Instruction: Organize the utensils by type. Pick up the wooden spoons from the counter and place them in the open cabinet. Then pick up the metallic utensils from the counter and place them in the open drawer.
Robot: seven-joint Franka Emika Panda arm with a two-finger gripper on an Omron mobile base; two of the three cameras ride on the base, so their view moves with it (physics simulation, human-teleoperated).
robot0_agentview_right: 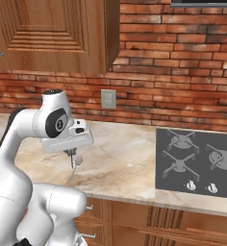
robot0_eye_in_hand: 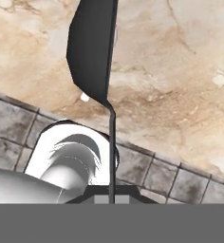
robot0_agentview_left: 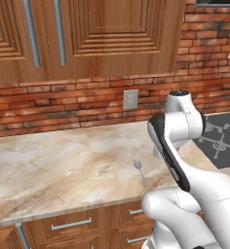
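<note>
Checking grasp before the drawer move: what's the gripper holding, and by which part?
A metal spoon, pinched by the end of its slim handle in the gripper; the bowl points away.

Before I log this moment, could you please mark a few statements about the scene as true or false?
1. The fingers are shut on a thin metal spoon. True.
2. The stovetop lies to the arm's left. False: it lies to its right.
3. The wall behind the counter is red brick. True.
4. The cabinet doors above the counter are white. False: they are brown wood.
</note>
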